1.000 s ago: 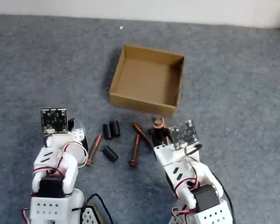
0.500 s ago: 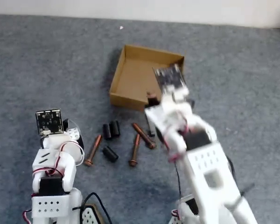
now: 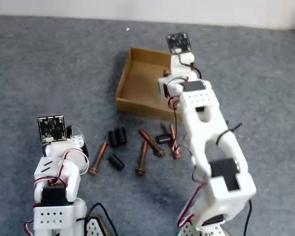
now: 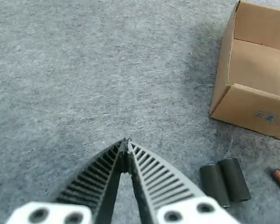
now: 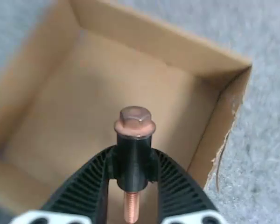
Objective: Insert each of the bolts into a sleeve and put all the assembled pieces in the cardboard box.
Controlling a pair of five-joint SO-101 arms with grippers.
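The right gripper (image 5: 133,155) carries its sleeved bolt (image 5: 134,123) from mid-table (image 3: 39,59) toward the far edge, over the cardboard box (image 3: 137,105).

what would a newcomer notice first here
The right gripper clamps a sleeved bolt over the open box. On the grey carpet between the box and the arms lie loose bolts and black sleeves, with the left gripper shut nearby.
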